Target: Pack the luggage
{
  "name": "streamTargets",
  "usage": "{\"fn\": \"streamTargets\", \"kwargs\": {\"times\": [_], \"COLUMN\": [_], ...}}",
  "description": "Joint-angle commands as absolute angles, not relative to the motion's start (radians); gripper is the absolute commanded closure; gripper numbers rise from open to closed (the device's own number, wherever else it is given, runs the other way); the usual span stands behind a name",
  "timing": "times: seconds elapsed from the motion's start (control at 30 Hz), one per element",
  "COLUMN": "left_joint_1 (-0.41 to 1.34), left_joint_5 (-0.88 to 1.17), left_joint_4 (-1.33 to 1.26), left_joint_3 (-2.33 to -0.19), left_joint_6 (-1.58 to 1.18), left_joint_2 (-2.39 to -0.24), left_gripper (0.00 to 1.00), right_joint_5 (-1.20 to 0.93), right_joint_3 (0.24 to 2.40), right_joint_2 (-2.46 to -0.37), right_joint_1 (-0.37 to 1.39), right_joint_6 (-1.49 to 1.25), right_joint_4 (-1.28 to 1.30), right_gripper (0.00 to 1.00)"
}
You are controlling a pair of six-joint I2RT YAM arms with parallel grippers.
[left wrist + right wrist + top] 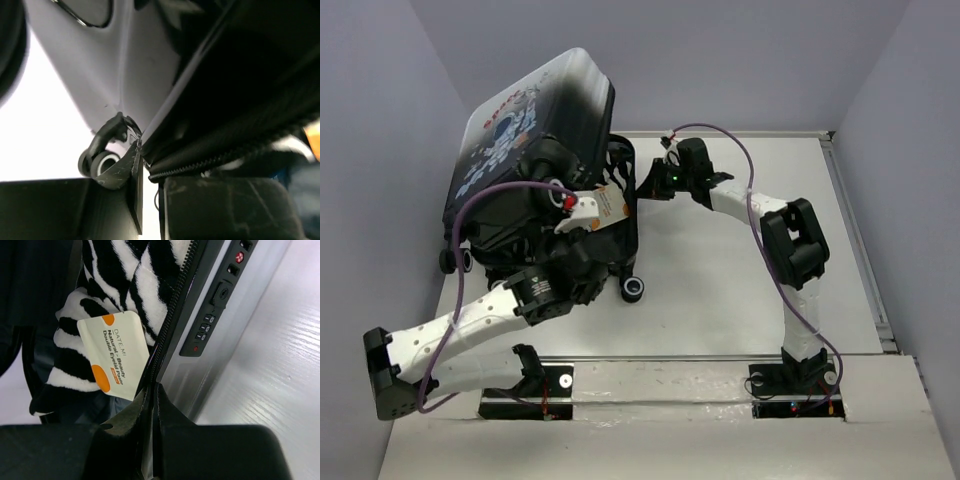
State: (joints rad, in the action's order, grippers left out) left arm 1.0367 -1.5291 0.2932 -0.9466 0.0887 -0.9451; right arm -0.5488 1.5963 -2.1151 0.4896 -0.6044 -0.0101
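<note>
- The right gripper (pixel 152 396) is fully closed, its fingertips pressed together on the zip track (pixel 176 310) at the rim of the luggage (pixel 240 305). Whether a zip pull sits between them cannot be told.
- The left gripper (pixel 150 186) is nearly closed, with only a thin slit between its fingers. The zippered rim of the case runs down into that slit, so it looks pinched there, just beside a wheel (pixel 102 162).
- Just past the right fingertips, a pale packet (pixel 112 355) with orange corners lies on zebra-striped fabric (pixel 120 270). Both sit against the zip line, beside the combination lock (pixel 205 330).
- Farther off, the case lies at the far left of the table (pixel 740 280). Its printed lid (pixel 530 105) is tilted up and half open over dark contents.
- By my judgement the filling is largely done and the closing step is in hand, with one arm at each side of the rim.
- The next move calls for bringing the lid down square onto the lower shell. The packet and fabric need to stay inside the rim, or the zip is likely to snag on them.
</note>
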Motion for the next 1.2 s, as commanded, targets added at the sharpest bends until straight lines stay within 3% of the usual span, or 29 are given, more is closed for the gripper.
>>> {"fn": "streamTargets", "kwargs": {"times": [0.0, 0.1, 0.13, 0.17, 0.23, 0.27, 0.37, 0.43, 0.6, 0.67, 0.7, 0.73, 0.77, 0.8, 0.93, 1.0, 1.03, 1.17], "left_joint_1": [1.267, 1.322, 1.333, 1.350, 1.376, 1.400, 1.440, 1.443, 1.425, 1.382, 1.355, 1.320, 1.233, 1.182, 0.971, 0.846, 0.789, 0.409], "left_joint_5": [-1.391, -1.382, -1.375, -1.352, -1.350, -1.345, -1.304, -1.208, -1.166, -1.216, -1.215, -1.204, -1.183, -1.163, -1.023, -0.935, -0.831, -0.570], "left_joint_4": [0.268, 0.376, 0.389, 0.425, 0.443, 0.443, 0.440, 0.371, 0.161, 0.260, 0.299, 0.336, 0.438, 0.478, 0.531, 0.615, 0.609, 0.546], "left_joint_3": [-1.040, -1.083, -1.103, -1.115, -1.138, -1.155, -1.170, -1.155, -1.095, -1.146, -1.169, -1.190, -1.239, -1.264, -1.293, -1.327, -1.321, -1.290], "left_joint_6": [-0.268, -0.403, -0.422, -0.455, -0.469, -0.468, -0.454, -0.393, -0.318, -0.389, -0.411, -0.423, -0.495, -0.521, -0.492, -0.508, -0.485, -0.391], "left_joint_2": [-1.028, -1.092, -1.103, -1.120, -1.126, -1.120, -1.074, -1.023, -0.787, -0.752, -0.746, -0.742, -0.742, -0.739, -0.738, -0.802, -0.843, -0.882], "left_gripper": [0.94, 0.94, 0.94, 0.88, 0.61, 0.37, 0.18, 0.14, 0.07, 0.13, 0.16, 0.19, 0.25, 0.26, 0.25, 0.16, 0.07, 0.01], "right_joint_5": [-0.589, -0.584, -0.581, -0.578, -0.563, -0.542, -0.528, -0.529, -0.511, -0.496, -0.489, -0.486, -0.483, -0.480, -0.453, -0.437, -0.425, -0.405], "right_joint_3": [1.617, 1.609, 1.602, 1.595, 1.566, 1.554, 1.511, 1.499, 1.450, 1.424, 1.416, 1.408, 1.401, 1.391, 1.313, 1.286, 1.261, 1.212], "right_joint_2": [-2.161, -2.154, -2.142, -2.134, -2.106, -2.077, -2.034, -2.005, -1.942, -1.913, -1.883, -1.882, -1.850, -1.832, -1.755, -1.714, -1.689, -1.640], "right_joint_1": [0.525, 0.525, 0.525, 0.525, 0.516, 0.505, 0.477, 0.462, 0.428, 0.417, 0.417, 0.417, 0.417, 0.417, 0.417, 0.417, 0.417, 0.417], "right_joint_6": [-0.647, -0.647, -0.641, -0.638, -0.627, -0.624, -0.614, -0.600, -0.565, -0.552, -0.532, -0.532, -0.519, -0.511, -0.489, -0.479, -0.473, -0.448], "right_joint_4": [-0.051, -0.054, -0.054, -0.054, -0.052, -0.052, -0.051, -0.048, -0.029, -0.020, -0.015, -0.011, -0.006, -0.005, -0.006, -0.006, -0.006, -0.003], "right_gripper": [0.93, 0.93, 0.89, 0.87, 0.81, 0.76, 0.63, 0.55, 0.55, 0.61, 0.70, 0.70, 0.86, 0.92, 0.93, 0.93, 0.93, 0.93]}}
